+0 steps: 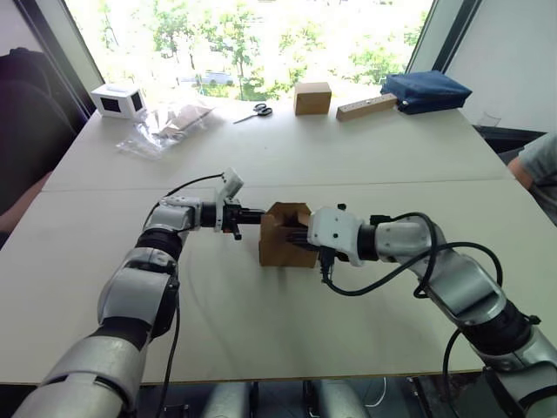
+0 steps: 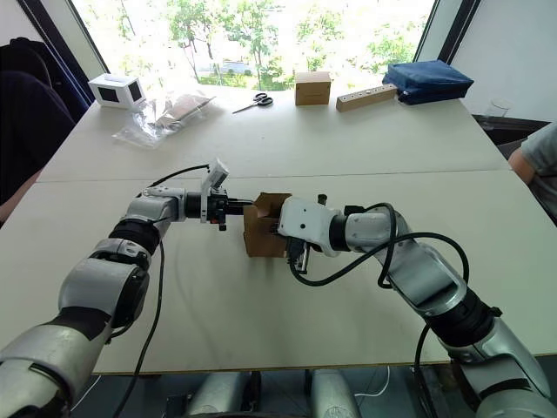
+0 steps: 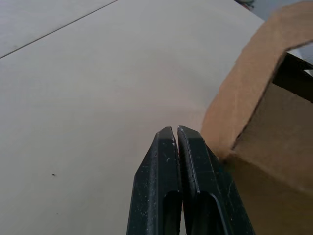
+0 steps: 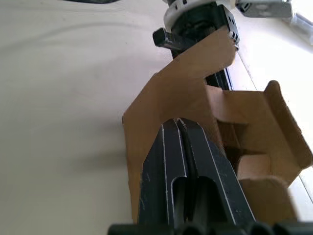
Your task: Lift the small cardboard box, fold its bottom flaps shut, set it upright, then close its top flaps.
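Table [image 1: 261, 165], a broad pale rectangular top with a seam running across it, carries everything here. At about 1 o'clock from its middle, at the far edge, lies a dark blue folded cloth bag [image 1: 425, 91], with a light wooden block [image 1: 366, 107] just beside it and a squarer tan cardboard box [image 1: 312, 97] a little further round toward 12 o'clock. A clear crinkled plastic bag [image 1: 165, 126] sits at roughly 11 o'clock, and beyond it a small white box-shaped device with dark panels [image 1: 118, 101]. The small plain brown corrugated cardboard box [image 1: 285, 235] stands on the table near the centre, between the two arms, its upper end open with the top flaps [image 4: 203, 54] raised; the bottom flaps cannot be made out. The right gripper [image 4: 178, 129], with two black fingers pressed together, reaches in from 3 o'clock and lies against the box's wall at its open end; whether it pinches the cardboard cannot be told. The left gripper [image 3: 176, 132], also with its fingers pressed together and nothing between them, comes in from 9 o'clock, its tips just beside the box's near flap. Black-handled scissors [image 1: 255, 111] lie near the tan box, toward 12 o'clock.
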{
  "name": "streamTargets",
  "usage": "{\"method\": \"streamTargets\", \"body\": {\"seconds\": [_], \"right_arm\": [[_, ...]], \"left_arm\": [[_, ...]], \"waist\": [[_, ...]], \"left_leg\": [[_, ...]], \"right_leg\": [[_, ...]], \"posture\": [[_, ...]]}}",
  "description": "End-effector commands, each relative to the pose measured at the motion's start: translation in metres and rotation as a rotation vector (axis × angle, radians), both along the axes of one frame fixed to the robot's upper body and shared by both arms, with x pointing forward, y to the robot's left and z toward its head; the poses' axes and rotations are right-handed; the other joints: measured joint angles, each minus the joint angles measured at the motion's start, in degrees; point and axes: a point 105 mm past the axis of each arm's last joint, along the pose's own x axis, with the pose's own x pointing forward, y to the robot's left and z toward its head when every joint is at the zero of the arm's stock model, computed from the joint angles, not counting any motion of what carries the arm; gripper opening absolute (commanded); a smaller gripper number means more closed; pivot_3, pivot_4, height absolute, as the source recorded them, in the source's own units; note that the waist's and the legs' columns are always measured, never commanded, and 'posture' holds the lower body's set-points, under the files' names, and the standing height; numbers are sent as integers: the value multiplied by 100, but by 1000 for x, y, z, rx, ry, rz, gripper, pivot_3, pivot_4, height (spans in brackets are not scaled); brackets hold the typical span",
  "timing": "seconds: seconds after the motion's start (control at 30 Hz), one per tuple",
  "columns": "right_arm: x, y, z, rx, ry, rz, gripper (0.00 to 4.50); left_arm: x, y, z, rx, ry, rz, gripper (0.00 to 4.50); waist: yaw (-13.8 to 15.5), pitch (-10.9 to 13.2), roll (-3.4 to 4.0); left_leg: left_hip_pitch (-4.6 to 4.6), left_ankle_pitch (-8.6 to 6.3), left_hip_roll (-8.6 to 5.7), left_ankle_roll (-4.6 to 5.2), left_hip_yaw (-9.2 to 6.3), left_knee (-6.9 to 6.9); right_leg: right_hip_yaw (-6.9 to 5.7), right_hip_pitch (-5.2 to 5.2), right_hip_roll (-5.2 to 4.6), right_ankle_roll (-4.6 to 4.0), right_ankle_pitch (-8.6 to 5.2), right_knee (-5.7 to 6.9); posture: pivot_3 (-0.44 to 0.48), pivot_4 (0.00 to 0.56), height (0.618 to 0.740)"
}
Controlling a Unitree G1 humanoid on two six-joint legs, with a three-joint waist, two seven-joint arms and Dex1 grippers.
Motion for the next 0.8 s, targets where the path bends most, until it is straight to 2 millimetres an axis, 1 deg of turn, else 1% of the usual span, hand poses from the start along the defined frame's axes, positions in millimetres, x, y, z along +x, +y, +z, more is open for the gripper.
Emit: {"method": "streamTargets", "body": {"seconds": [0.03, 0.37, 0.47, 0.57, 0.63, 0.7, 0.73, 0.8], "right_arm": [[3, 4, 7, 9, -37, 25, 0], [4, 8, -3, 21, 25, 46, 0], [7, 8, -6, 30, 45, 41, 0], [10, 8, -6, 45, 55, 37, 0], [12, 8, -3, 59, 54, 38, 0], [13, 8, 0, 71, 54, 43, 0], [14, 8, 2, 77, 54, 43, 0], [15, 7, 3, 82, 53, 44, 0]], "left_arm": [[-1, 0, 11, -40, -28, -10, 104], [-6, 1, 7, -54, -23, -4, 104], [-5, 6, 7, -56, -31, 29, 104], [-1, 18, 10, -58, -56, 103, 104], [0, 34, 20, -86, -82, 157, 104], [-5, 47, 32, -104, -111, 186, 104], [-10, 51, 37, -105, -126, 186, 104], [-28, 53, 50, -100, -161, 155, 104]], "waist": [[-1, 0, 0], [4, 0, 0], [1, 0, 0], [-7, 0, 0], [-27, 0, 0], [-81, 0, 0], [-91, 0, 1], [-114, -1, 2]], "left_leg": [[0, 0, 0, 0, 0, 0], [0, 0, 0, 0, -1, 1], [0, 0, 0, 0, -1, 1], [0, 0, 1, -1, -2, 1], [1, 1, 1, -1, -2, 1], [0, 1, 2, -2, -3, 0], [0, 2, 3, -3, -5, -1], [0, 4, 4, -8, -5, -4]], "right_leg": [[0, 0, 0, 0, 0, 0], [0, -1, -1, 0, 0, 4], [0, -1, -1, 0, 0, 4], [0, -2, -1, 0, 0, 5], [1, -3, -1, 0, 0, 6], [1, -4, -1, 0, 0, 7], [1, -5, -2, 0, 0, 7], [2, -6, -3, 0, 0, 7]], "posture": [[0, 150, 740], [0, 150, 740], [0, 150, 740], [0, 150, 740], [0, 150, 740], [0, 150, 740], [0, 150, 740], [0, 150, 740]]}}
